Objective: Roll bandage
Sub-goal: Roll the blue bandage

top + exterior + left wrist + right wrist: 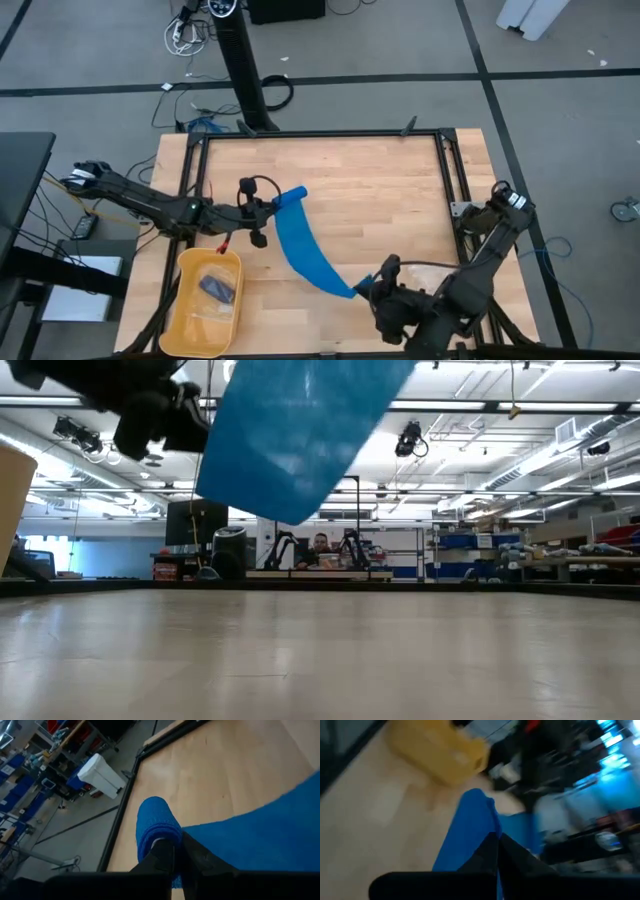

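Bandage (300, 435) hangs closest to the low camera, a broad blue sheet lifted off the counter (380, 190). From above it runs as a long band between the two arms, one end near the counter's middle-left, the other near the front edge to the right of centre, sagging in a curve. Counter is pale wood in a dark frame. Yellow tray (185, 310) sits at the front-left corner, holding a clear bag and a small dark packet (217, 288); neither is part of the job. Left tool (272, 204) is pinched shut on the upper end of the band; its wrist view shows the fabric (157, 822) wound into a roll at the fingertips (165, 855). Right tool (368, 289) is clamped shut on the lower end, blue cloth (470, 830) running away from its fingers (492, 855). Judgement: strip is stretched out and held at both ends, rolling already begun. To do it well, keep light tension so the band stays flat and untwisted, continue the roll at the left tool's end with tight turns, and feed the slack in evenly with edges aligned. Risk: too much pull slips an end free; too little gives a loose, skewed roll.
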